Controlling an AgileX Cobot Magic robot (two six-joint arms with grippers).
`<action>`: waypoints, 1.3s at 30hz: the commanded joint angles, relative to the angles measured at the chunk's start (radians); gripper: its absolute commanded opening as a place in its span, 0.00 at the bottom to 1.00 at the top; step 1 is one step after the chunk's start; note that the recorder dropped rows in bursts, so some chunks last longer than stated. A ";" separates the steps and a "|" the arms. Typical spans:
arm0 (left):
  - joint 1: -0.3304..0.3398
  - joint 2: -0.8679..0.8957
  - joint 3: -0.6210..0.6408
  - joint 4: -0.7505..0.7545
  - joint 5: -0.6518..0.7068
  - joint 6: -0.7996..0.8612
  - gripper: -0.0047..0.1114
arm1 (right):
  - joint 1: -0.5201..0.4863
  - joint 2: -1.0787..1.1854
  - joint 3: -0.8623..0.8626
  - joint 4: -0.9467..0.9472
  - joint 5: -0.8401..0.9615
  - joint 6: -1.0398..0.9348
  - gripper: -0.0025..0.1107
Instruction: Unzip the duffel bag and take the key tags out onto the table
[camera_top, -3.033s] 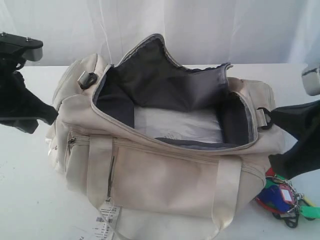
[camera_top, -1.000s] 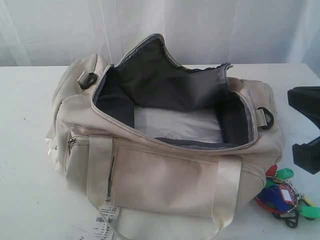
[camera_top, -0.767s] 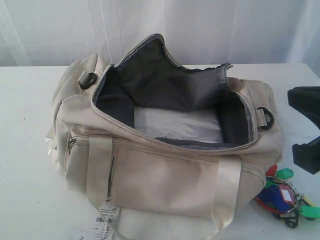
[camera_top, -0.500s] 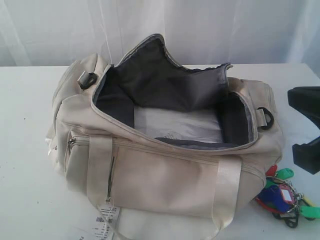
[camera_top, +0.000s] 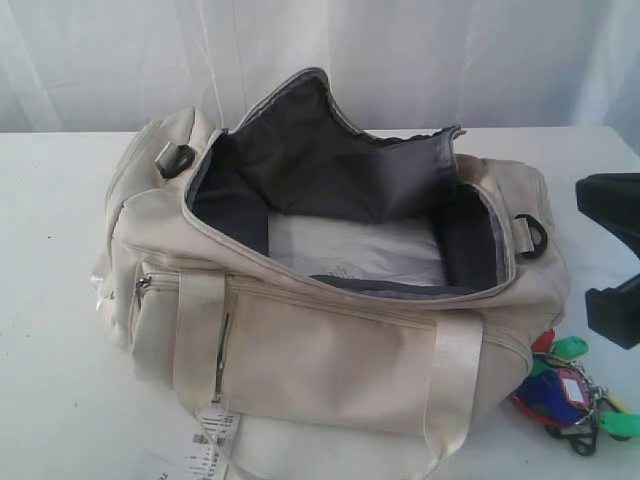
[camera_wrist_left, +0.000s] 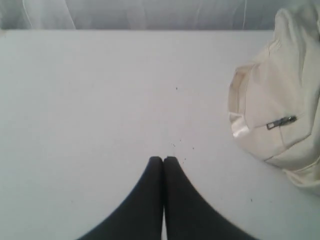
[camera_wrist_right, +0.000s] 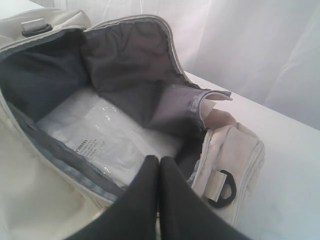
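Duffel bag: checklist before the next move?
1. Cream-beige fabric duffel bag unzipped, mouth gaping: ok.
2. Bunch of coloured plastic key tags out on the white table, beside the bag's end: ok.
3. No tags left inside: only a clear-wrapped white packet shows on the bottom, but the corners are hidden: cannot tell.
4. Left tool shut, holding nothing, over bare table: ok.
5. Right tool shut, holding nothing: ok.
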 joint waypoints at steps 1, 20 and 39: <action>0.005 -0.008 0.141 0.023 -0.216 -0.005 0.04 | -0.002 -0.011 0.002 0.004 0.004 0.005 0.02; 0.007 -0.008 0.475 0.023 -0.372 -0.005 0.04 | -0.002 -0.011 0.002 0.004 0.004 0.005 0.02; -0.003 -0.008 0.475 0.023 -0.388 -0.005 0.04 | -0.002 -0.011 0.002 0.004 0.004 0.005 0.02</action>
